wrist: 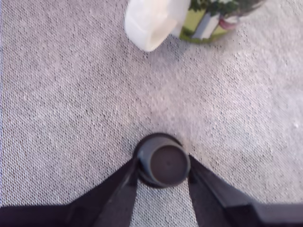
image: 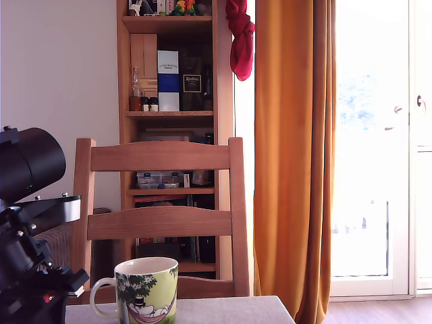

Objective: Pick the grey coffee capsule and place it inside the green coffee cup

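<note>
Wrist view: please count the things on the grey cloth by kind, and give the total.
Grey coffee capsule, between the gripper fingers: 1
Green coffee cup, partly cut off by the picture edge: 1
Total: 2

In the wrist view we see only the base and white handle of the green coffee cup [wrist: 208, 21]; the edge at twelve o'clock cuts off the rest. The gripper [wrist: 163, 172] is cropped at six o'clock. In the exterior view, the arm [image: 30, 229] runs off at nine o'clock, and the cup's foot is cut at six.
</note>
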Controlling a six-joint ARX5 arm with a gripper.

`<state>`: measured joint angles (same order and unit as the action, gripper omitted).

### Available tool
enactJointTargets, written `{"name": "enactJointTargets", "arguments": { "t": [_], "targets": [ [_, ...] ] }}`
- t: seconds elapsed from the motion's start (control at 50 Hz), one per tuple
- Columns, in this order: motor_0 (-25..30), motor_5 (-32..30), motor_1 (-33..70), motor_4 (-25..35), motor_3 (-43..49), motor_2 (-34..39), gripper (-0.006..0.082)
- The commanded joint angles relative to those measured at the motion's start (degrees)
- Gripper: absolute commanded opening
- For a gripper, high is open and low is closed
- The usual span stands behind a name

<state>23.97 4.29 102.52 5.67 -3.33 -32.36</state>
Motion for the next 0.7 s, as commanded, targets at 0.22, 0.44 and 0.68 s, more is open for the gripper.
{"name": "enactJointTargets", "arguments": {
  "t": [0.22, 0.44, 0.68],
  "targets": [
    [0.2, -0.3, 0.3, 0.0, -0.6, -1.1, 0.0286],
    [0.2, -0.2, 0.3, 1.2, -0.6, -2.0, 0.0217],
    [0.2, -0.2, 0.2, 1.9, 0.3, -3.2, 0.0217]
  ]
}}
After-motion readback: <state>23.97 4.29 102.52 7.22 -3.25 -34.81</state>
